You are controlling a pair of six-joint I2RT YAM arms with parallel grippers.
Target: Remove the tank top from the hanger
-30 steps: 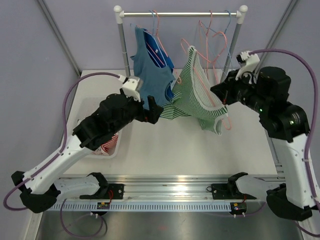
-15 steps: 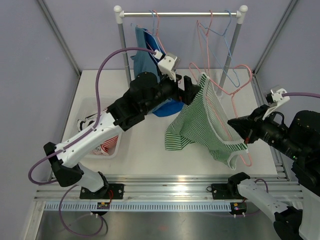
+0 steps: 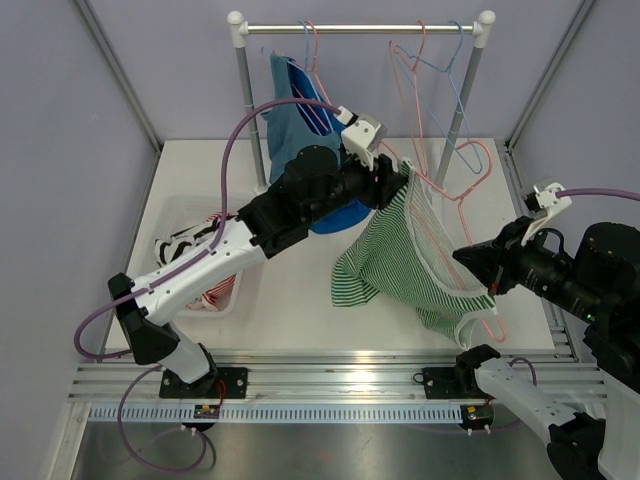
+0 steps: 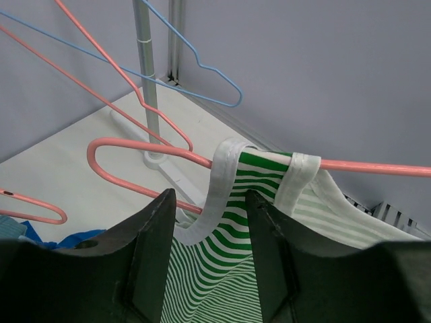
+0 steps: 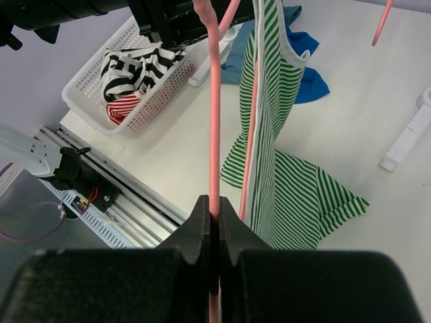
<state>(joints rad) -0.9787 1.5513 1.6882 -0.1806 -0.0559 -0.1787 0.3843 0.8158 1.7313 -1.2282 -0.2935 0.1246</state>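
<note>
Left wrist: left gripper (image 4: 210,202) jaws spread, nothing pinched; white strap (image 4: 225,165) of the tank top (image 4: 212,282) sits just ahead between them, looped over the pink hanger (image 4: 377,166). Right gripper (image 5: 215,210) clenched on the hanger wire, tank top draped just beside. Risk: strap snags the hanger's bend and a pull yanks the wire loose.

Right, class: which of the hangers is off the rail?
The pink hanger carrying the green striped tank top: the right tool grips it away from the rail, while the other hangers hang on the rail.
</note>
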